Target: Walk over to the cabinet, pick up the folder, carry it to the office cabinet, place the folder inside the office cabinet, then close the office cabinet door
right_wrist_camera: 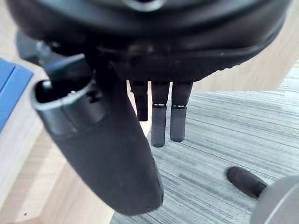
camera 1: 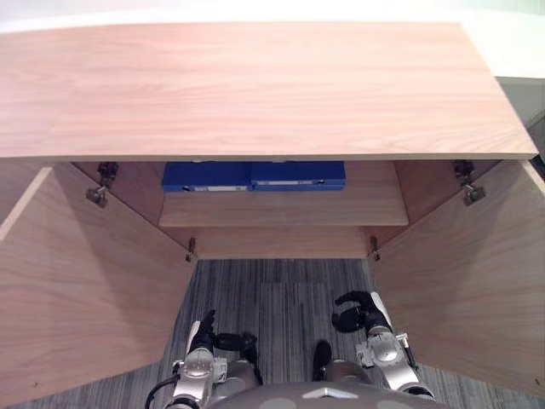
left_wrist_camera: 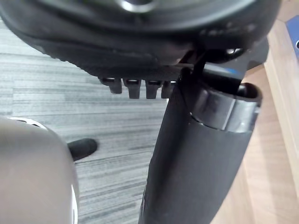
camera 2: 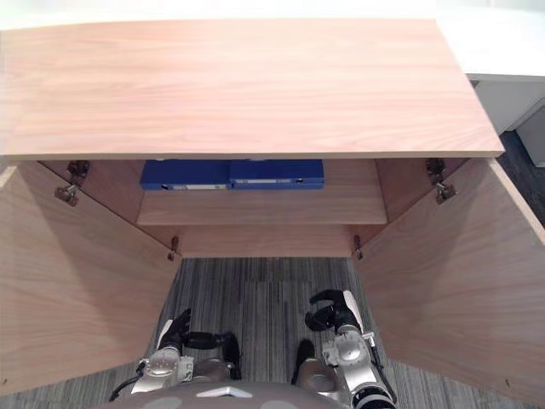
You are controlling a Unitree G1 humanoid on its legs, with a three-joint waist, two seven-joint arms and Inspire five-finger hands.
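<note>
Two blue folders lie side by side on the shelf [camera 1: 281,209] inside the wooden cabinet [camera 1: 255,85], one on the left [camera 1: 207,176] and one on the right [camera 1: 298,175]. Their fronts show under the cabinet top. A blue corner [right_wrist_camera: 10,88] of one shows in the right wrist view. Both cabinet doors stand wide open, the left door [camera 1: 85,290] and the right door [camera 1: 468,273]. My left hand [camera 1: 204,335] and right hand [camera 1: 358,312] hang low over the carpet in front of the opening. Their fingers are relaxed and hold nothing. Both hands are well short of the folders.
Grey striped carpet [camera 1: 272,298] lies between the two open doors. Metal hinges [camera 1: 102,183] sit at the upper inner corners of the cabinet. A white surface [camera 2: 502,43] adjoins the cabinet on the right.
</note>
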